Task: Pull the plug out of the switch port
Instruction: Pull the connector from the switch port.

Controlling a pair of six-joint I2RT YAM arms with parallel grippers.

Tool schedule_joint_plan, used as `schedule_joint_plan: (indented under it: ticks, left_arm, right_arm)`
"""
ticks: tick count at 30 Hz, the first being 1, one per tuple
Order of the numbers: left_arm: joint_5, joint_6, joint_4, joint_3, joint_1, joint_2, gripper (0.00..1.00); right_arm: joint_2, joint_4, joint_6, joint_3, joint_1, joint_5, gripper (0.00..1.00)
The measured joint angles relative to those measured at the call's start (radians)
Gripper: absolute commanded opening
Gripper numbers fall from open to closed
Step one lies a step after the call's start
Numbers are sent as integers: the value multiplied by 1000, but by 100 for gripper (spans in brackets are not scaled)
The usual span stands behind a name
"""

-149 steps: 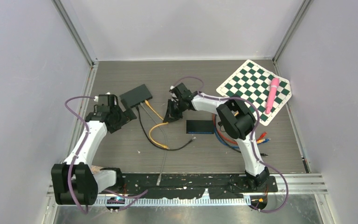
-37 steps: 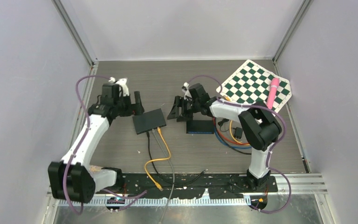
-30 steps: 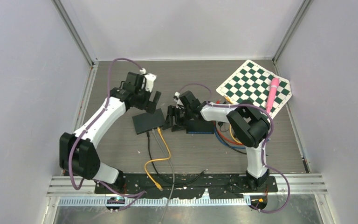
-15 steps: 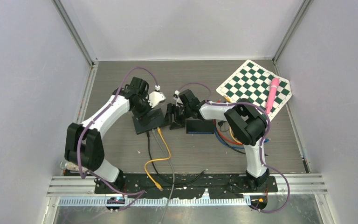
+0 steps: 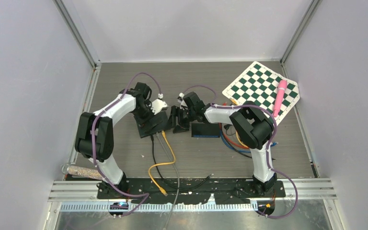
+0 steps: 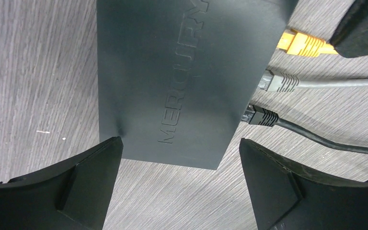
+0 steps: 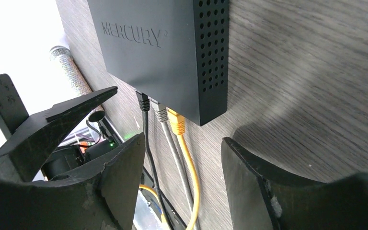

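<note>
Grey wood-grain tabletop (image 5: 196, 158) carries the black switch (image 5: 152, 123) near its middle. Three plugs sit side by side in the edge facing our bases: a yellow plug (image 6: 304, 44), a grey plug (image 6: 278, 82) and a black plug (image 6: 261, 116). Our left gripper (image 6: 179, 148) hangs above the casing, jaws spread wide and grasping nothing. Our right gripper (image 7: 182, 143) sits just beside the switch's right side, jaws parted and empty.

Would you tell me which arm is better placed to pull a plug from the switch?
Probably right: the right claw, open, faces the ports with the yellow plug nearest; the left claw is above the switch body.
</note>
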Motion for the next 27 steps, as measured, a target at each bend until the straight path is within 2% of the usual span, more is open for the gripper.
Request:
schedule_joint_plan:
  ticks: [10,21,27]
  left_arm:
    - [2,-13,2,18,8,41,84]
    - [44,-46,9,57,8,54,84]
    - [93,-52,22,50,1,53,85]
  right_arm:
    - [10,34,47,0,13,5,58]
    - [33,57,98,5,41,21,61]
    - [48,66,120,18,42,24,54]
